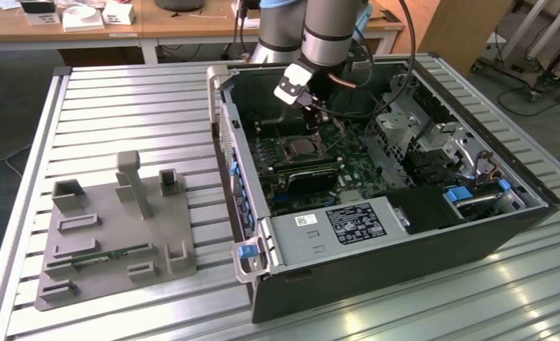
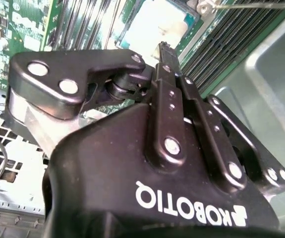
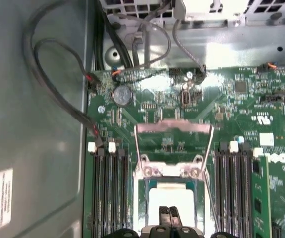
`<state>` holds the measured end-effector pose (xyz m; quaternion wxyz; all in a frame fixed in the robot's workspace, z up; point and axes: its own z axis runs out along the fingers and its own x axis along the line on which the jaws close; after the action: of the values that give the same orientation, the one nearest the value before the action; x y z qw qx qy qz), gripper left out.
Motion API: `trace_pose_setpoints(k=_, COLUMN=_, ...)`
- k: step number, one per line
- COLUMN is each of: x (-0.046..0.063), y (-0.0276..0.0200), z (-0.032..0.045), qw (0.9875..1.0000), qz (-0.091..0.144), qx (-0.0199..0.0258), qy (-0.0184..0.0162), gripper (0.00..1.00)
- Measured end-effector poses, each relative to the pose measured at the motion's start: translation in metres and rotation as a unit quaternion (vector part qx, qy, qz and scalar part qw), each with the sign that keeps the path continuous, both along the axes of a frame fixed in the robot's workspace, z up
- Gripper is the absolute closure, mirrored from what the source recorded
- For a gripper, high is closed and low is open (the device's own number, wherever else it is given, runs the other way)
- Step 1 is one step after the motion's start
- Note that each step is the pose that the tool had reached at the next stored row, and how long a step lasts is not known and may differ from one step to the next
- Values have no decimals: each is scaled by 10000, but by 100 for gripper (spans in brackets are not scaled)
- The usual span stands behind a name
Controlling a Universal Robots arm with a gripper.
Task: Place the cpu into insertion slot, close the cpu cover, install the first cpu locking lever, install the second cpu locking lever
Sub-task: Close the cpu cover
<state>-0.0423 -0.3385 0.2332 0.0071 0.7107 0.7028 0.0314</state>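
The cpu [image 3: 171,194] lies flat in the insertion slot [image 3: 143,192], its top glaring bright; it also shows in the second wrist view as a pale square [image 2: 157,22]. The cpu cover [image 3: 174,130] is swung open, its silvery frame laid back over the green board beyond its hinge. A thin locking lever [image 3: 210,198] runs along one side of the slot. My gripper [image 3: 169,215] hovers just over the cpu's near edge, shut with nothing between its fingers [image 2: 163,49]. In the exterior view the gripper [image 1: 311,126] reaches down into the open computer case above the socket [image 1: 295,150].
Black memory slots [image 3: 107,198] flank the socket, with a green memory stick [image 3: 258,198] on one side. Grey cables [image 3: 58,89] loop along the case wall. A drive cage [image 1: 422,135] and power supply [image 1: 356,224] crowd the case. A grey fixture [image 1: 109,234] sits on the table at the exterior view's left.
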Motion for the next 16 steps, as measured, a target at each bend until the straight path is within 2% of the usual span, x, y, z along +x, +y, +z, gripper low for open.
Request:
trace_pose_setpoints(k=4, x=114, y=1, z=-28, qw=10000, qz=0, qx=0, qy=0, gripper=89)
trace_pose_setpoints(k=8, x=117, y=1, z=-21, qw=10000, qz=0, qx=-1, qy=0, gripper=89)
trace_pose_setpoints(k=16, x=118, y=9, z=140, qw=10000, qz=1, qx=0, qy=0, gripper=89)
